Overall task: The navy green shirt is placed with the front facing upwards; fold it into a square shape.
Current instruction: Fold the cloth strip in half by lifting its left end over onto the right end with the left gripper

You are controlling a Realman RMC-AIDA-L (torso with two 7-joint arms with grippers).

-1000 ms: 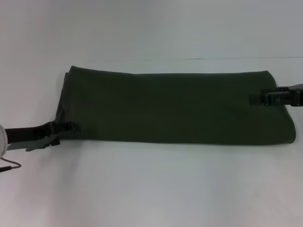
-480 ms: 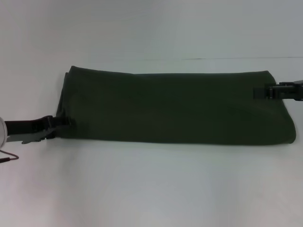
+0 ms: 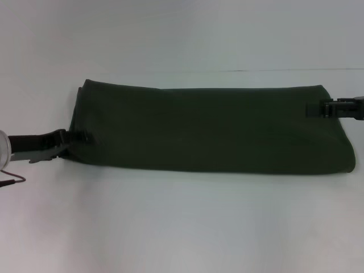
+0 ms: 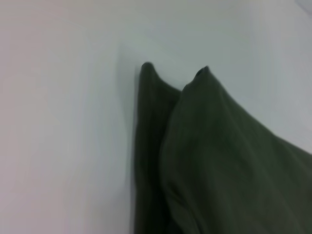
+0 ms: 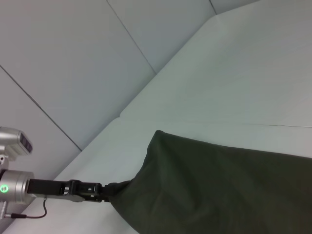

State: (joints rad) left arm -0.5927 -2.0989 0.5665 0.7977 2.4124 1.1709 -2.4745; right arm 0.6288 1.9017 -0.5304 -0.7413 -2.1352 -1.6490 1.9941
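Note:
The navy green shirt (image 3: 210,128) lies folded into a long dark-green band across the white table, with no lettering showing. My left gripper (image 3: 82,136) is open at the band's left end near its front corner. My right gripper (image 3: 311,108) is open over the right end near its back edge. In the right wrist view the shirt (image 5: 209,185) stretches to the left gripper (image 5: 108,189), which is open at its far corner. The left wrist view shows two raised cloth corners of the shirt (image 4: 219,161).
The white table (image 3: 182,227) runs wide in front of and behind the shirt. A thin seam (image 3: 256,70) crosses the table behind it. A dark cable (image 3: 14,181) hangs by my left arm. Pale wall panels (image 5: 73,63) stand behind the table.
My left gripper has moved away from me along the shirt's left end, drawing the front left corner with it. My right gripper has barely moved.

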